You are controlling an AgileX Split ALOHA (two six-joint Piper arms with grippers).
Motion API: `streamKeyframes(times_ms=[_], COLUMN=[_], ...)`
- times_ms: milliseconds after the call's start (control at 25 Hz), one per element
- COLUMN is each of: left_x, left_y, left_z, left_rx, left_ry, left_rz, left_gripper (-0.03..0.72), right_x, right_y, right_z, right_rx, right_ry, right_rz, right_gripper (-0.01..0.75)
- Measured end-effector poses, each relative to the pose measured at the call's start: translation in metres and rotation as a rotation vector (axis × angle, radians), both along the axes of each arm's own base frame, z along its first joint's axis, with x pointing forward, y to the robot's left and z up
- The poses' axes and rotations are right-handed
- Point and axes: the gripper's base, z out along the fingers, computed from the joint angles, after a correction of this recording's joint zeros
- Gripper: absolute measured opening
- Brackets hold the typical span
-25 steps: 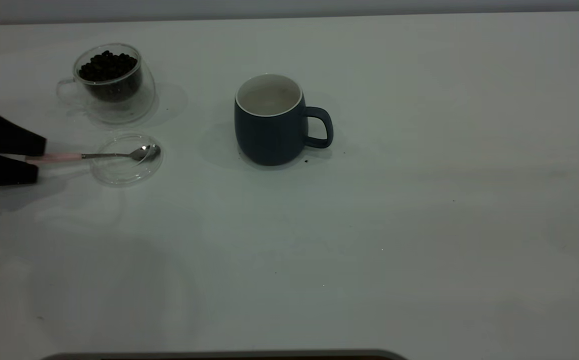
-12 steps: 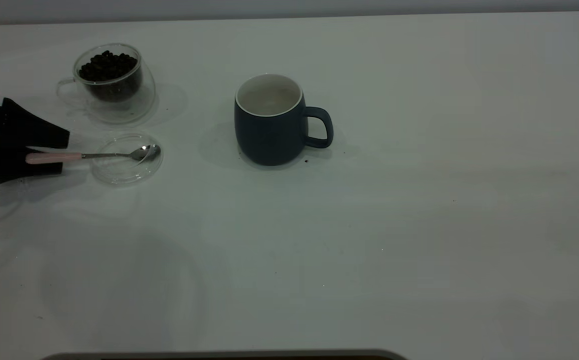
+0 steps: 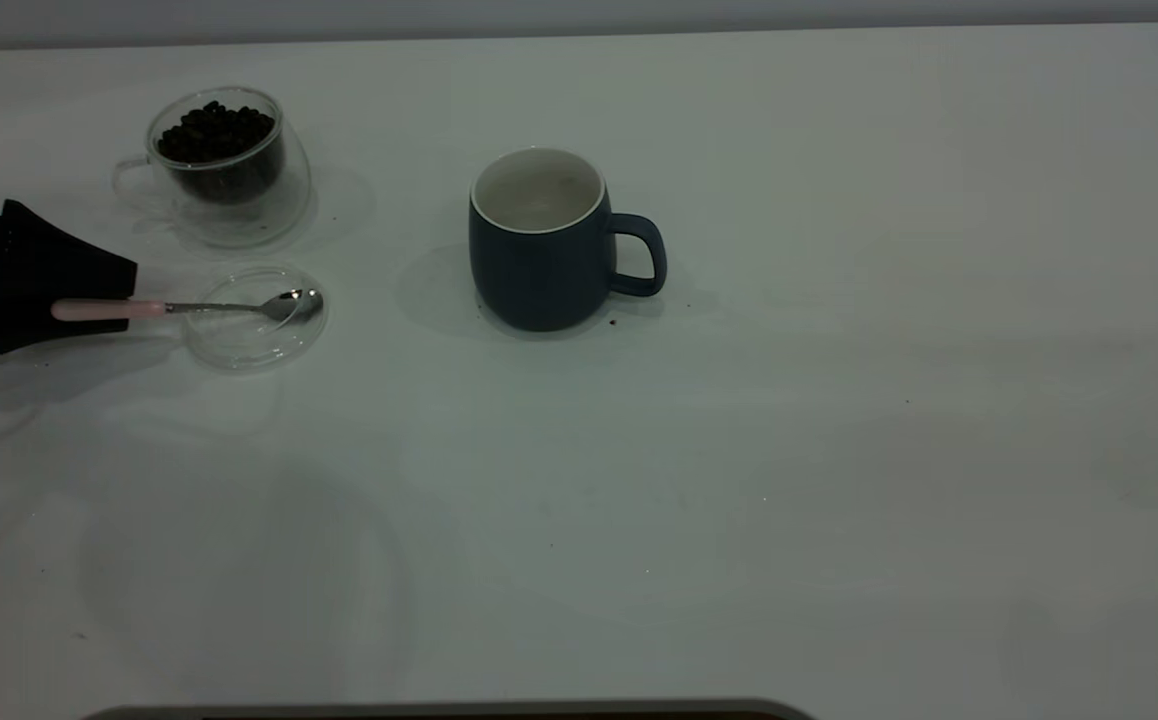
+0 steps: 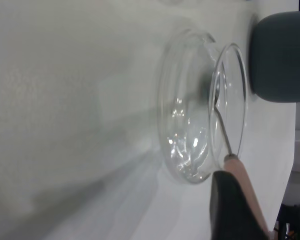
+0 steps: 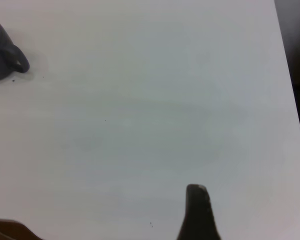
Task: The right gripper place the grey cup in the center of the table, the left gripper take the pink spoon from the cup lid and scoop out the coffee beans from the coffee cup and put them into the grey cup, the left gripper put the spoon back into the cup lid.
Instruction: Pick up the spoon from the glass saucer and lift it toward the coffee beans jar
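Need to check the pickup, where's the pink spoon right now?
Exterior view, far left: the pink spoon has its bowl in the cup lid, below the coffee cup, handle between the left gripper's fingers.

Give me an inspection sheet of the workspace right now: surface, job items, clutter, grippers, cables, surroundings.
Surface: white table, a few dark specks.
Job's things: grey cup upright near centre, no beans seen inside; coffee cup holds coffee beans; pink spoon has its bowl in the cup lid.
Clutter: nothing seen.
Grippers: left gripper at the spoon's pink handle; right gripper back from the cup, over bare table.
Cables: nothing seen.
Surroundings: grey wall strip behind the table.
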Motion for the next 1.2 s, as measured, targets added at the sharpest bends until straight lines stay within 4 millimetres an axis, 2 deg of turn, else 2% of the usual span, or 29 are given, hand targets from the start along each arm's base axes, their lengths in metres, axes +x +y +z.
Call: streamKeyframes(times_ms=[440,720,880,1000,1200], left_x=[0.004,0.003,-0.001,-0.002,0.003], left_y=[0.0,0.0,0.007,0.019,0.029], left_z=[0.001,0.001,0.002,0.011,0.039], left_rx=[-0.016,-0.008,0.012,0.046,0.092], left_ry=[-0.008,-0.005,-0.004,-0.008,-0.068], left_rz=[0.047,0.034,0.002,-0.019,-0.026], left_gripper=[0.136,0.121,0.121,0.121,0.121], right_x=[0.0,0.0,0.0,0.0,0.0], right_y=[0.0,0.0,0.0,0.0,0.0], right_z=[0.0,0.0,0.0,0.0,0.0], right_rx=[0.0,0.0,0.0,0.0,0.0], right_ry=[0.0,0.0,0.0,0.0,0.0], right_rz=[0.0,0.0,0.0,0.0,0.0], right_gripper=[0.588,0.588,0.588,0.588,0.588])
